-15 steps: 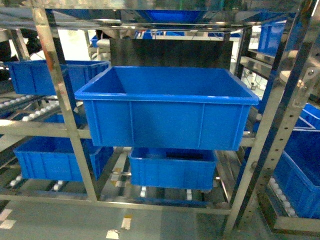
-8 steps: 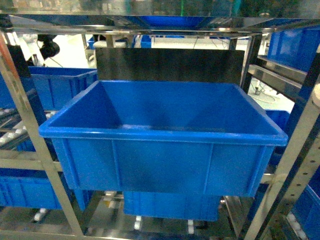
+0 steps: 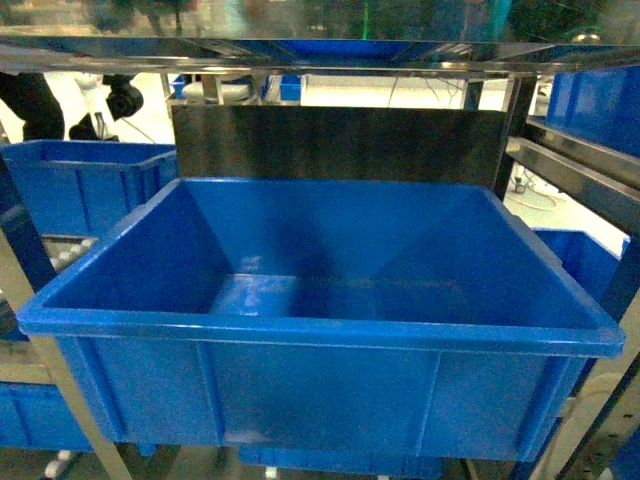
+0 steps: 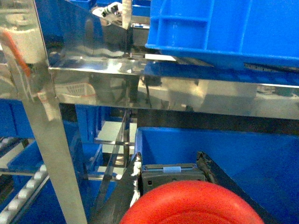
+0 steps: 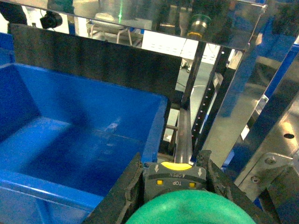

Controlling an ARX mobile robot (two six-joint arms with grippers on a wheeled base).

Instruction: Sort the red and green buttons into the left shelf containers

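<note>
Nearer now, blue bin (image 3: 320, 330) bare inside, buttons gripped.

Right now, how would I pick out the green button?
Start from the big blue bin on the metal shelf. In the right wrist view, the green button sits bottom centre, clamped in the right gripper. Its green cap distinguishes it from the red button.

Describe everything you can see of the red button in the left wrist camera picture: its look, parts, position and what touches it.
The red button fills the bottom of the left wrist view. Only the top of its smooth, glossy, domed red cap shows; behind it sits a grey blocky part with a pale label. Dark fingers flank that block on both sides, apparently gripping it. The button is held just before the rim of a blue bin, under a shiny metal shelf. Its lower edge is cut off by the frame.
</note>
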